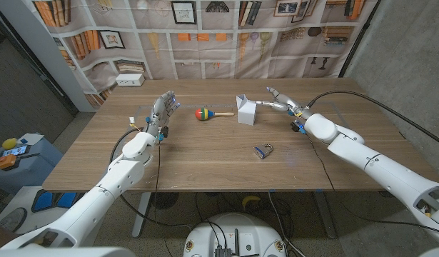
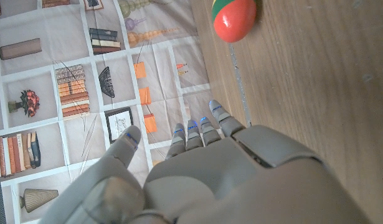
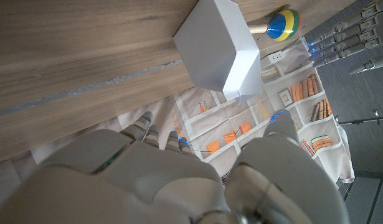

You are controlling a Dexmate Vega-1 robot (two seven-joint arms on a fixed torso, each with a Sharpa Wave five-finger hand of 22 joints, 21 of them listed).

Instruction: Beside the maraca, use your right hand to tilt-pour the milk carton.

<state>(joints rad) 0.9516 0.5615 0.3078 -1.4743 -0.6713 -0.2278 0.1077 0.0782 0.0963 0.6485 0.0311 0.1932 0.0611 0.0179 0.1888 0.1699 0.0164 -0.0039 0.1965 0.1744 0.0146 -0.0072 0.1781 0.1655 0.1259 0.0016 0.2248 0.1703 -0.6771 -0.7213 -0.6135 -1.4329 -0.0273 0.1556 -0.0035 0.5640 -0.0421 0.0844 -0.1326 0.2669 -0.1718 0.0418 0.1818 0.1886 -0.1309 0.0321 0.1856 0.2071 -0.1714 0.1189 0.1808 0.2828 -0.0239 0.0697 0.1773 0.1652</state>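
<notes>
A white milk carton stands upright on the wooden table, just right of a maraca with a red, green and blue head and a wooden handle. My right hand hovers close to the carton's right side, fingers stretched toward it and holding nothing. In the right wrist view the carton sits apart from my fingertips, with the maraca beyond it. My left hand stands at the table's left, fingers up and spread, empty. The maraca head shows in the left wrist view.
A small dark blue object lies on the table nearer the front, right of centre. A white box sits at the back left corner. A printed bookshelf backdrop hangs behind the table.
</notes>
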